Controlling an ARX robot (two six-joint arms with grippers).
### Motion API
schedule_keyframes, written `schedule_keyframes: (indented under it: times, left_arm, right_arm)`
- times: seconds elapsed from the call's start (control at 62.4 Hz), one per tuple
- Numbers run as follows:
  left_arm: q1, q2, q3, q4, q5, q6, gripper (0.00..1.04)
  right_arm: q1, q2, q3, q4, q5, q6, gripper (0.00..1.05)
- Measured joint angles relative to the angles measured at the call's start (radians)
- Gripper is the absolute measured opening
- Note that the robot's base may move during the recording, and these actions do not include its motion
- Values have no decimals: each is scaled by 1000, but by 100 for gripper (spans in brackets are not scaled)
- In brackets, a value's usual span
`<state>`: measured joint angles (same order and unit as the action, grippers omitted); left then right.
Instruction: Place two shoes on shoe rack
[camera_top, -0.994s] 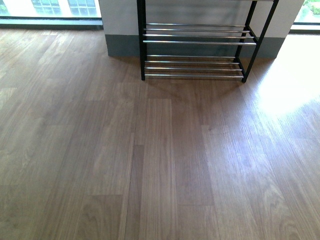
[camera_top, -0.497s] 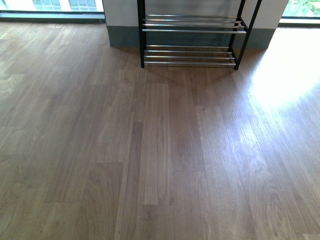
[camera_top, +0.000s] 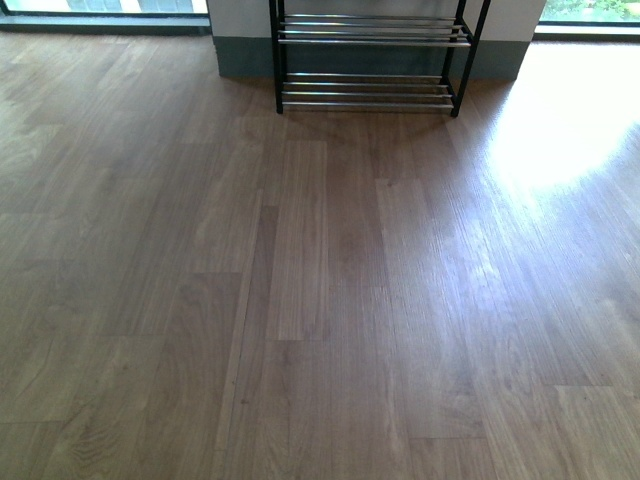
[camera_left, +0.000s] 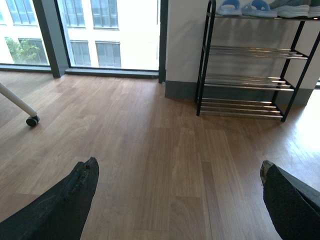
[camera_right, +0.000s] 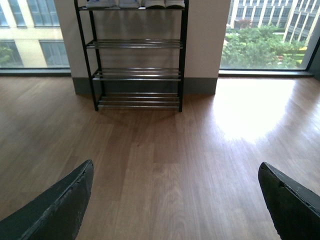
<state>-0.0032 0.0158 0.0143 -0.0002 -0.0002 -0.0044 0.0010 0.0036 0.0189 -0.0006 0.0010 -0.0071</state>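
Left wrist view: slides top rack tier (no legible writing).

Only the claw tips show. The left claw has two dark, near-black fingers with a matte, slightly rough surface and a frayed, worn edge at the tip. The right claw has the same blunt, tapering black fingers, scuffed grey along the edges.

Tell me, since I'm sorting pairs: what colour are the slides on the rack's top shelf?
Pale blue slides, clearest in the left wrist view.
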Motion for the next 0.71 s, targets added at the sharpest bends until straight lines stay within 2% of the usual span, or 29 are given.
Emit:
schedule_keyframes:
  times: [0.706]
  left_arm:
    - [0, 0, 0, 0, 0, 0, 95]
  right_arm:
    - [0, 0, 0, 0, -1, 0, 95]
